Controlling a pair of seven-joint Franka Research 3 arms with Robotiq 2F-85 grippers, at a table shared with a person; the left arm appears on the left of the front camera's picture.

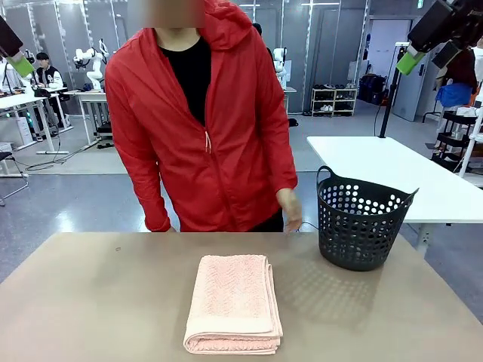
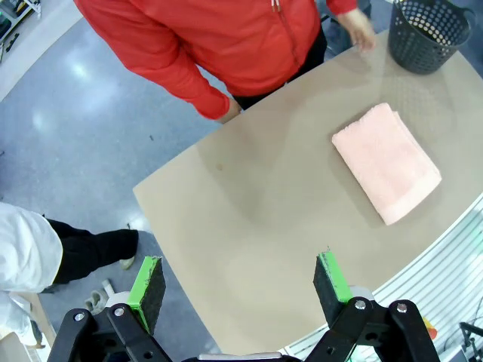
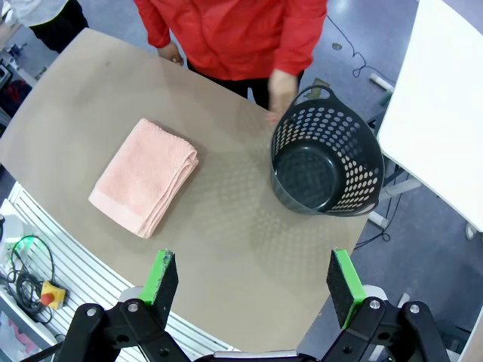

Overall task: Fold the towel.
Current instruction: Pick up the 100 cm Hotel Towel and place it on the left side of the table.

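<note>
Lying folded into a thick salmon-pink stack, the towel (image 1: 232,303) rests flat; both grippers gape, holding nothing.

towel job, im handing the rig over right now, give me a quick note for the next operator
Left hand: open, holding nothing, high above the table.
Right hand: open, holding nothing, also raised well above the table.
The towel lies folded in a neat stack at the table's middle, near the robot's edge.
The dark basket stands to the towel's right, with nothing in it.
A person's hand hangs beside the basket.
Done: the fold looks complete.
Left: apparently nothing.
</note>
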